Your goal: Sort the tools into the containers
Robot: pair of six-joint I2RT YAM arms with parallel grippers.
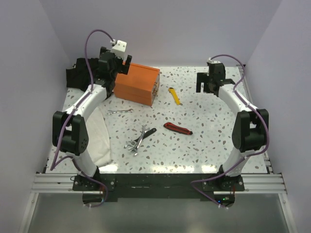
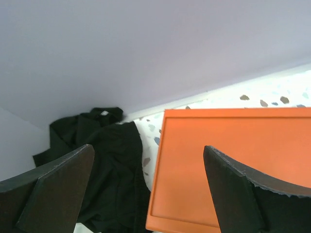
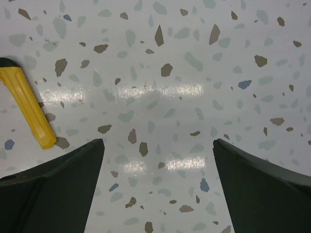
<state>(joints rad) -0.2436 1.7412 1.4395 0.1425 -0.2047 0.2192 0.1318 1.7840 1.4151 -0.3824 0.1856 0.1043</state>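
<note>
**Orange box** (image 1: 137, 83): stands somewhat left of centre at the back of the worktop (image 1: 204, 141). Its drawers look shut, with no tray out yet.

**Left end effector** (image 2: 146, 155): jaws apart and empty, poised over the box's left edge, probably to get at the drawers. The black cloth bundle (image 2: 97, 160) lies just beside it and the wall is close behind, so room is tight.

**Right end effector** (image 3: 158, 143): spread wide, holding nothing, above bare worktop. The yellow utility knife (image 3: 29, 104) lies near it.

**Wrenches** (image 1: 137, 140) and **dark-handled tool** (image 1: 148, 132): heaped together mid-worktop.

**Red-and-black utility knife** (image 1: 177, 128): lies alone, with open room all round.
</note>
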